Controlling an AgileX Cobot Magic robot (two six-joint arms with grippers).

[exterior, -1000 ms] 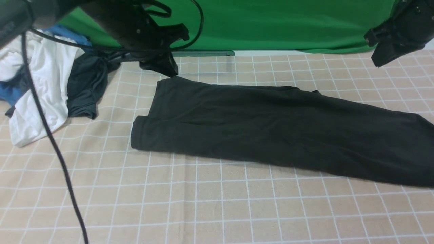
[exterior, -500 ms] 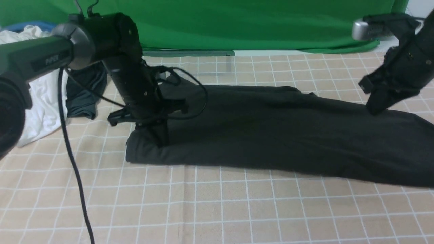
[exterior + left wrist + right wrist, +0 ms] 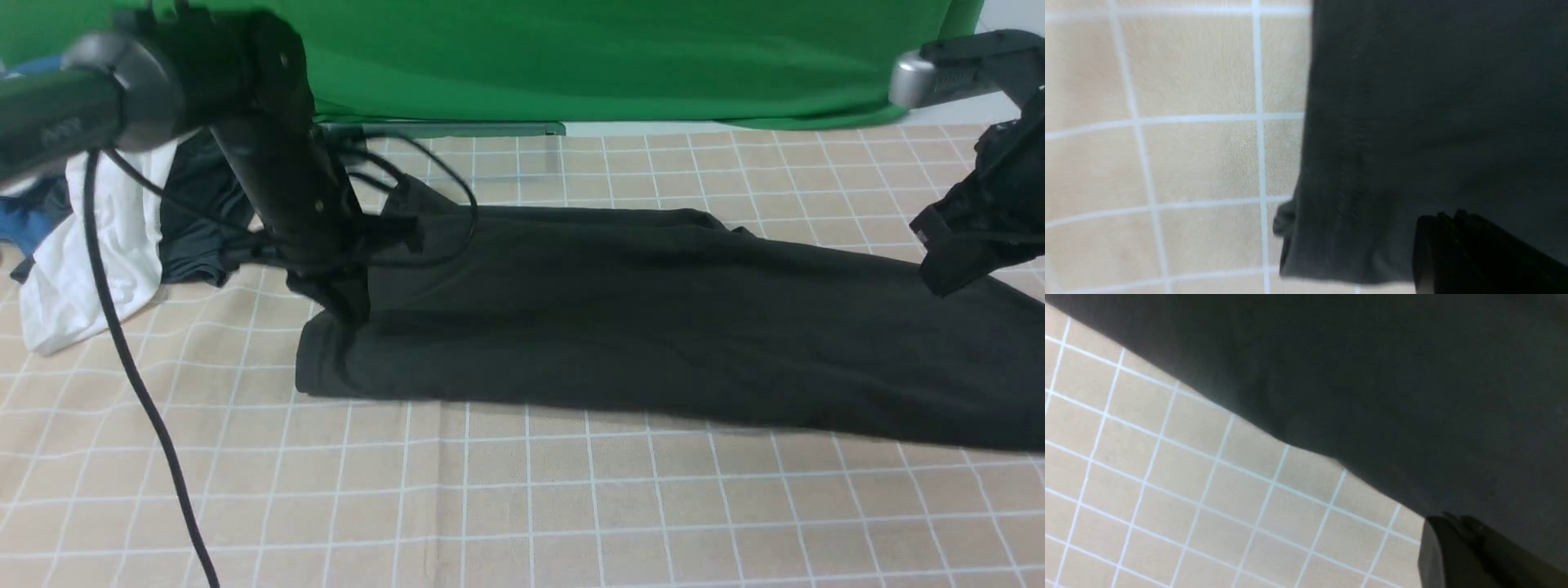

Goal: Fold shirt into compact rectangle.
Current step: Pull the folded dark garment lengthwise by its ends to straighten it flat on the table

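The black shirt lies as a long folded band across the checked tablecloth, running off the right edge of the front view. My left gripper points down onto the band's left end, its jaws shut with no cloth seen between them. In the left wrist view its tips sit just over the shirt near a hemmed edge. My right gripper hangs shut over the band's far right part. Its tips show at the shirt's border, where cloth meets table.
A white garment, a dark grey garment and a bit of blue cloth are piled at the back left. A black cable hangs from the left arm over the front left. A green backdrop closes the far side.
The left gripper came down from the shirt's far left corner onto its left end, which has slid slightly left. The right gripper moved from the back right to the shirt's right part.
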